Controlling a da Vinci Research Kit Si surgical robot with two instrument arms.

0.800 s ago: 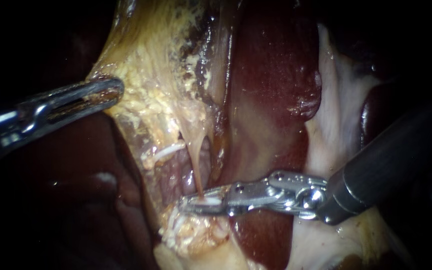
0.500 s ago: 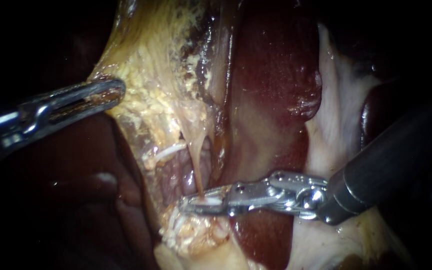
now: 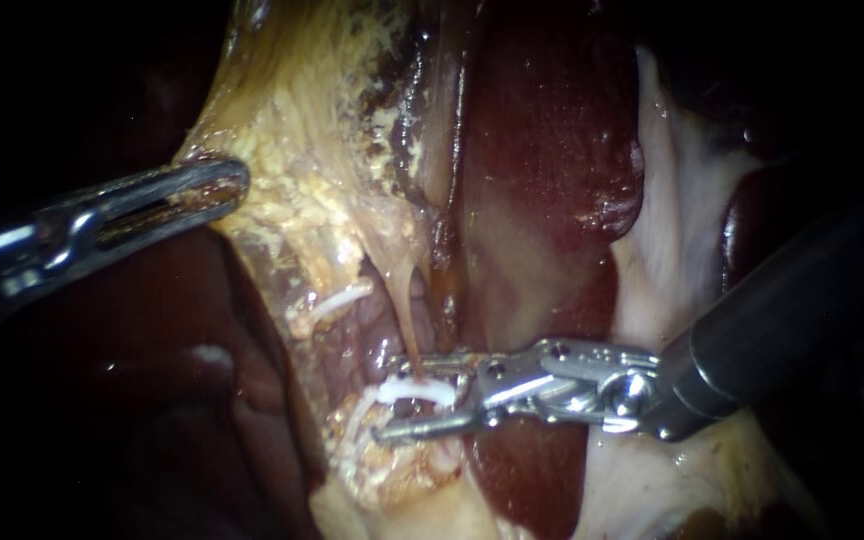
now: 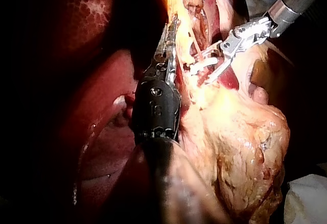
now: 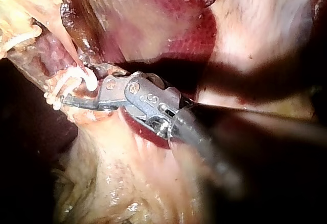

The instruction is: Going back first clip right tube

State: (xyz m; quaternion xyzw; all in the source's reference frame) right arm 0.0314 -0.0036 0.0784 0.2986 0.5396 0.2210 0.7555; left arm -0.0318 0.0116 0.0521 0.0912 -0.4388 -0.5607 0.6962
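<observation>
A thin tan tube (image 3: 404,300) runs down from the yellowish tissue (image 3: 302,170) to a white clip (image 3: 414,392) that sits across its lower end. My right instrument (image 3: 389,398) comes in from the right, and its jaws stand open, one above and one below the clip. The right wrist view shows the same: the clip (image 5: 84,79) lies between the spread jaws of my right instrument (image 5: 71,80). My left instrument (image 3: 230,184) is shut on the edge of the yellowish tissue at the upper left and holds it taut. In the left wrist view it (image 4: 168,43) grips beside the clip (image 4: 202,63).
Dark red liver (image 3: 542,150) lies behind and right of the tube. A short pale strand (image 3: 340,300) crosses the tissue left of the tube. Pale membrane (image 3: 672,250) spreads above the right shaft. A bulky yellowish mass (image 4: 240,147) hangs beside the left shaft.
My right instrument's jaws, closed around the tube before, have spread apart, and the white clip now shows on the tube between them. The left instrument has kept its hold.
</observation>
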